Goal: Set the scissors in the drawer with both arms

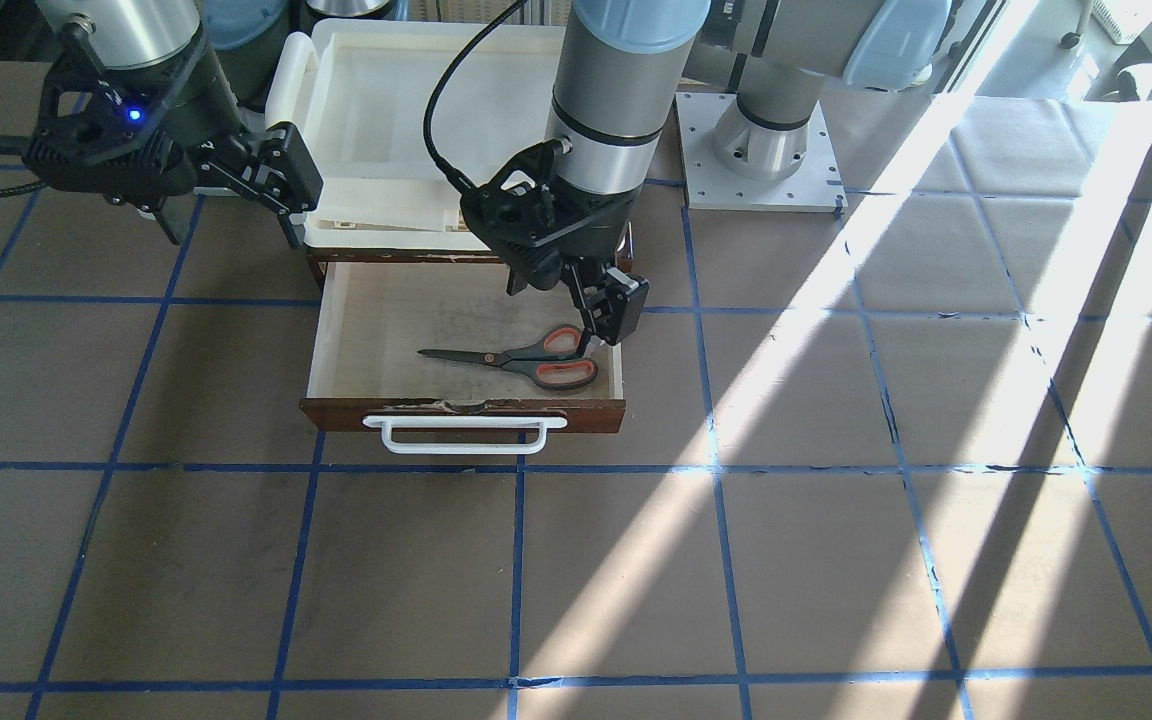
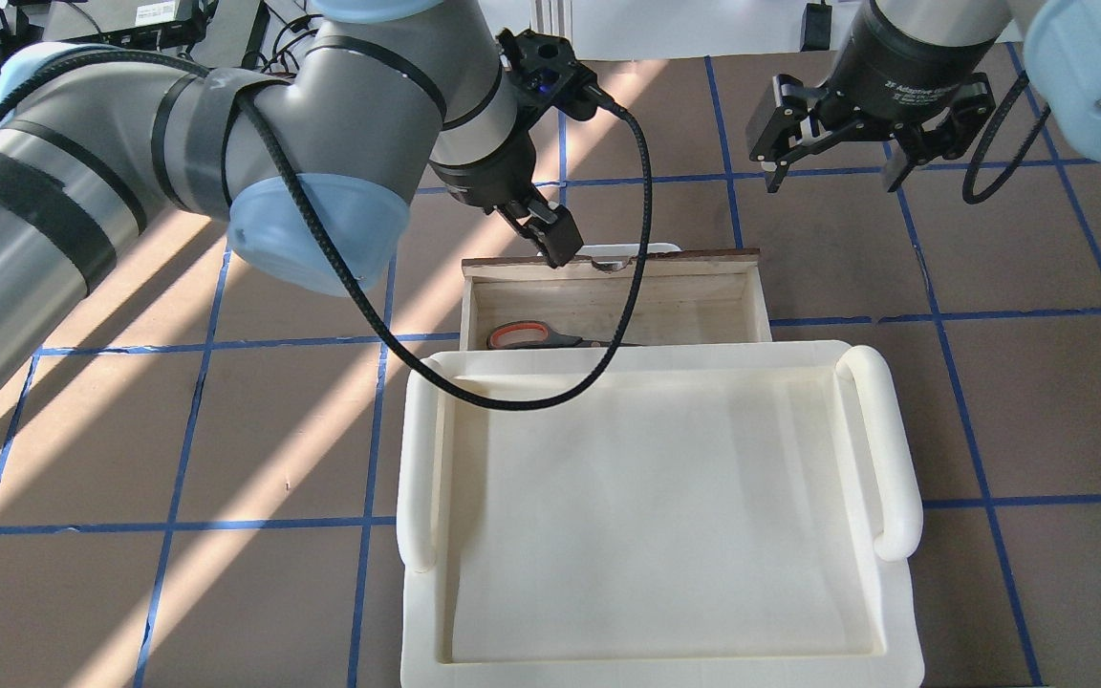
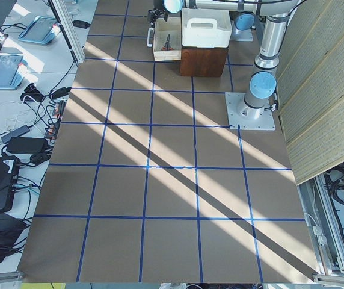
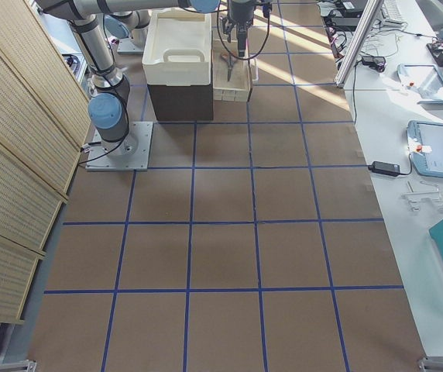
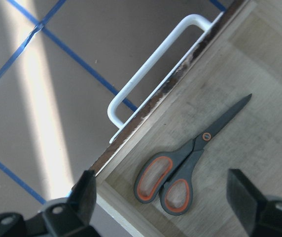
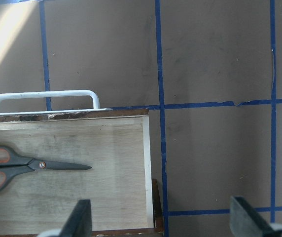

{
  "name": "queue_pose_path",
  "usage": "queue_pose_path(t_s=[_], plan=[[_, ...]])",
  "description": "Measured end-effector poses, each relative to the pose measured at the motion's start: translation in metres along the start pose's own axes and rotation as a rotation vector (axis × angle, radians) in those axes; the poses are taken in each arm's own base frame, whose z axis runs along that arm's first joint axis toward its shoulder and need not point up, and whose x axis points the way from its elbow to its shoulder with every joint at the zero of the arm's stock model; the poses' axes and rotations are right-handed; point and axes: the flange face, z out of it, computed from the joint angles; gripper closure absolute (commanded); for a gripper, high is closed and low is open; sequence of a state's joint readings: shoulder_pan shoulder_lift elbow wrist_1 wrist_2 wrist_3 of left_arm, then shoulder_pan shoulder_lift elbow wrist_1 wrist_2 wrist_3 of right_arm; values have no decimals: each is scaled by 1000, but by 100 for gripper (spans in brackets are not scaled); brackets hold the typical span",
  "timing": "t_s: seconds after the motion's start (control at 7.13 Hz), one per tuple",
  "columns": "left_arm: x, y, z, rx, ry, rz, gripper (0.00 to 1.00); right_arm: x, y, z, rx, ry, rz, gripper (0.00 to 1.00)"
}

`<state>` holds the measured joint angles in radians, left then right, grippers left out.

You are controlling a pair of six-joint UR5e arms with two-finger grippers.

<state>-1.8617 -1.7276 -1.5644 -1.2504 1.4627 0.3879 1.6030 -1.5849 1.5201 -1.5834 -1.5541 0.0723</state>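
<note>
In the front-facing view, the drawer (image 1: 386, 320) sits at frame centre, pulled out toward the bottom edge. The scissors (image 1: 526, 358) lie in its right half, blades pointing left. The tray (image 1: 416, 40) sits behind it, toward the top. The left gripper (image 1: 608, 325) hangs over the drawer's right end, by the scissors' loops. The right gripper (image 1: 233, 225) is at upper left, beside the tray.

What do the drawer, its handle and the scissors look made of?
Drawer: likely wood; dark stained front chipped at the edge, pale matte plywood-like floor. Handle: smooth white bar, probably plastic or painted metal. Scissors: dull grey metal blades, dark plastic-looking handles with orange inner loops.
</note>
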Motion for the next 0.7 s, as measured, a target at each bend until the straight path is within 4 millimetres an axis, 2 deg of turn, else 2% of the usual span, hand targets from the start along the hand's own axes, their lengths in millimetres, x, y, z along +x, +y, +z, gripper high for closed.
queue_pose_path(t_s=[0.28,0.56,0.7], plan=[[-58,33,-30,-46,-6,-301,0,0,-1,0,6,-2,1,0],[-86,67,-62,-76,-11,-496,0,0,-1,0,8,-1,3,0],[-100,78,-72,-73,-20,-586,0,0,-2,-1,12,-1,3,0]])
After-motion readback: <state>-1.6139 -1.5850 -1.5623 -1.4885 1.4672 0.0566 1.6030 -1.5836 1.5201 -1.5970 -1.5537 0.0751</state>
